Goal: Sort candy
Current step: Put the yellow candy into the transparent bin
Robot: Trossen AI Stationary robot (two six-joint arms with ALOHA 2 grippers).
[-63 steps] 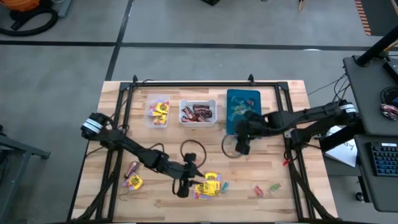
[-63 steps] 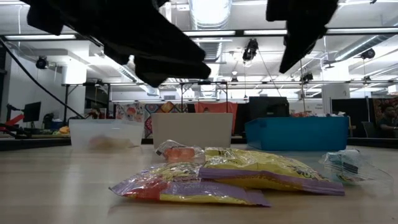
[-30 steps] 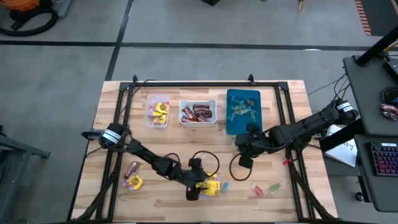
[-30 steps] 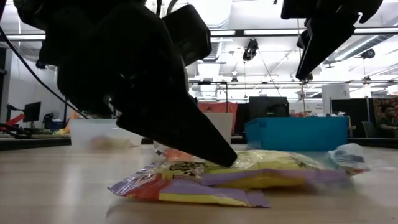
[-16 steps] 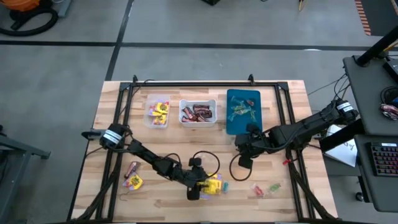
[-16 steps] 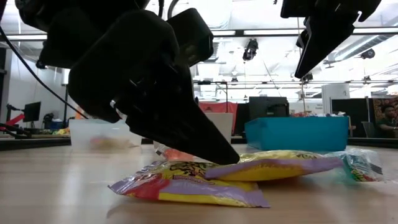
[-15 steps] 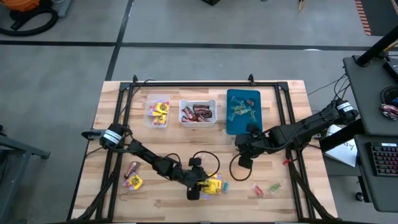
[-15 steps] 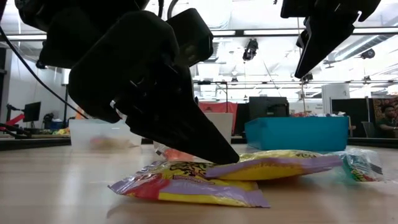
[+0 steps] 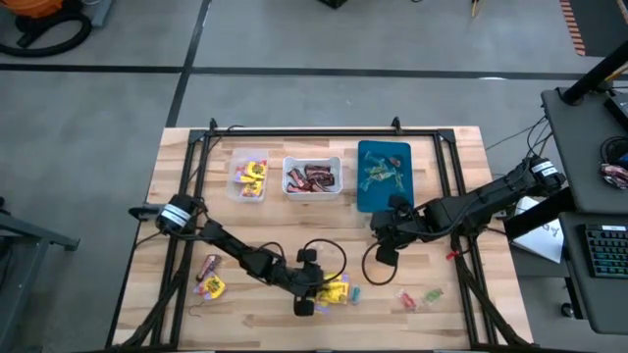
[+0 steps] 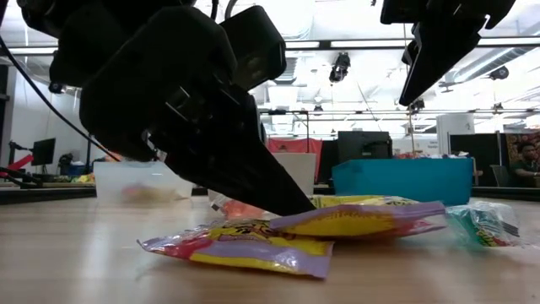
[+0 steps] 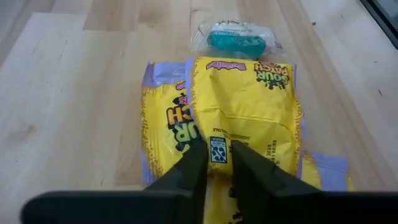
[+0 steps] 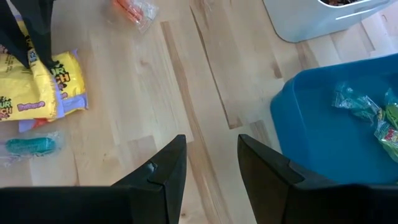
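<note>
Left gripper (image 11: 217, 163) is clenched on the top bright yellow crinkly candy packet (image 11: 247, 109); it should be lifted slowly w/o dragging the packet beneath. Right gripper (image 12: 208, 163), spread open and holding nothing, waits near the blue plastic bin (image 12: 348, 134).

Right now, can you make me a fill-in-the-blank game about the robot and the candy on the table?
1. The left pincer pinches a ______ candy packet.
2. The bin holding green candies is colored ______.
3. The right pincer hovers over bare wood, holding ______.
4. The dark brown-red bars lie in the ______ bin of the three.

Missing words: yellow; blue; nothing; middle
</note>
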